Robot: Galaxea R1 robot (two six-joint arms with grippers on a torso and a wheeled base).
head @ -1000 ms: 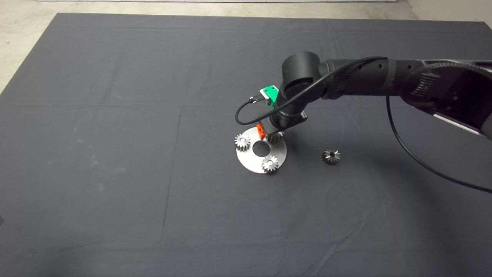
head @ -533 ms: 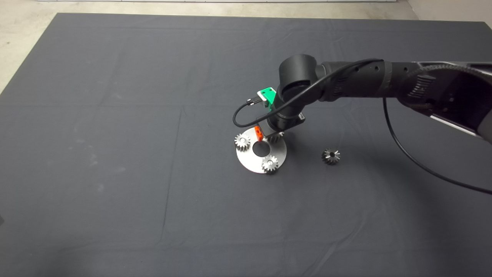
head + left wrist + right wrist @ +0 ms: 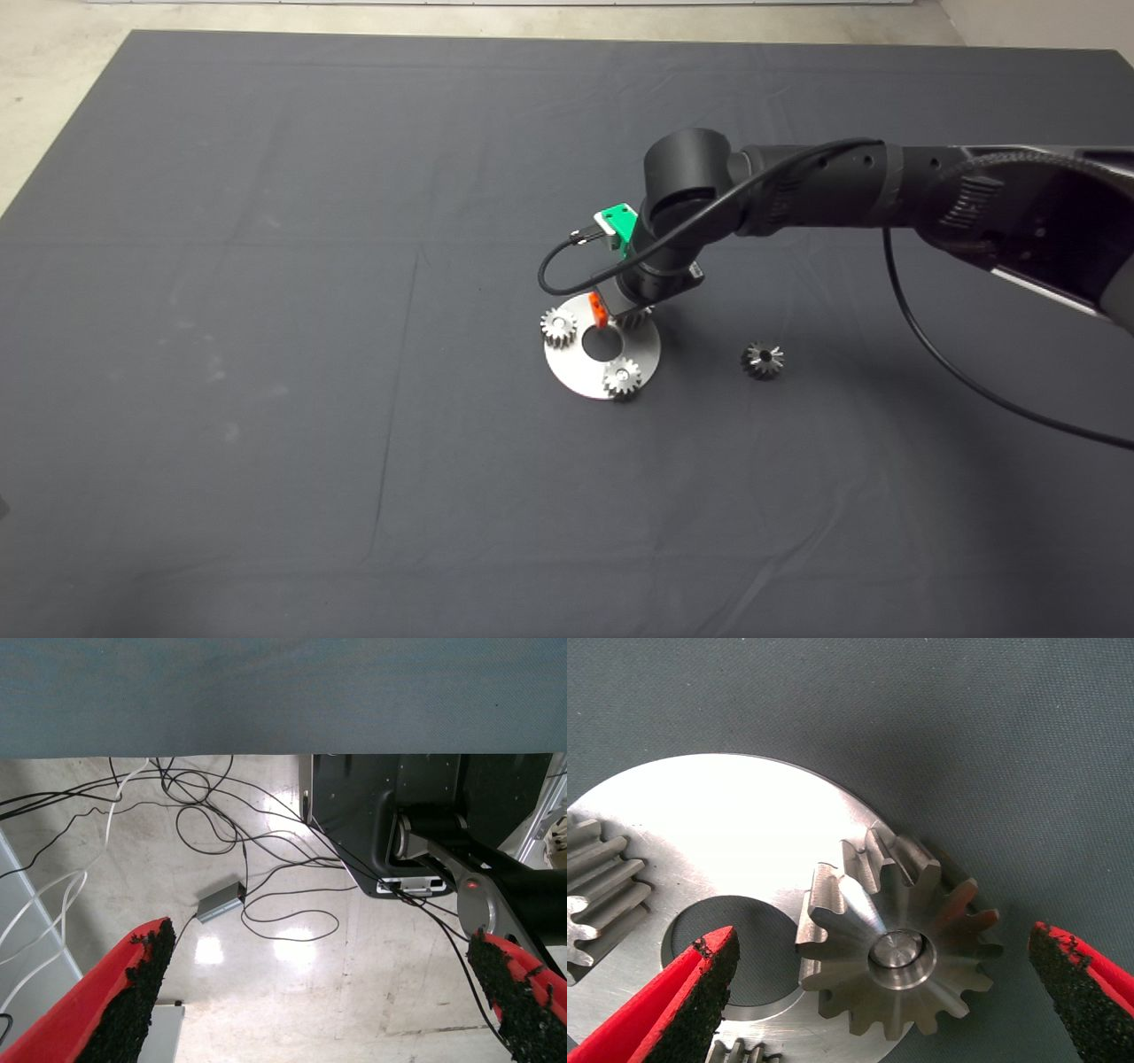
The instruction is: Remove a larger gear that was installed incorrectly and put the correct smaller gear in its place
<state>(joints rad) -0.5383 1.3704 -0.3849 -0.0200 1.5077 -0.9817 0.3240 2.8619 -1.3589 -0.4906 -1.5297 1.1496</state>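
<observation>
Right wrist view shows the right gripper (image 3: pixel 881 992) spread wide around the larger gear (image 3: pixel 899 943), seated on the round plate's (image 3: pixel 726 842) pin, untouched; head view alone shows the smaller gear (image 3: pixel 762 360) on the mat (image 3: pixel 266 266).

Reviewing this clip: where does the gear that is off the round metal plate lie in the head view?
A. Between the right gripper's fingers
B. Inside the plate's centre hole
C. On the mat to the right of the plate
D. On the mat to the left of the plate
C: the lone gear sits on the dark mat to the right of the plate, apart from it.
</observation>
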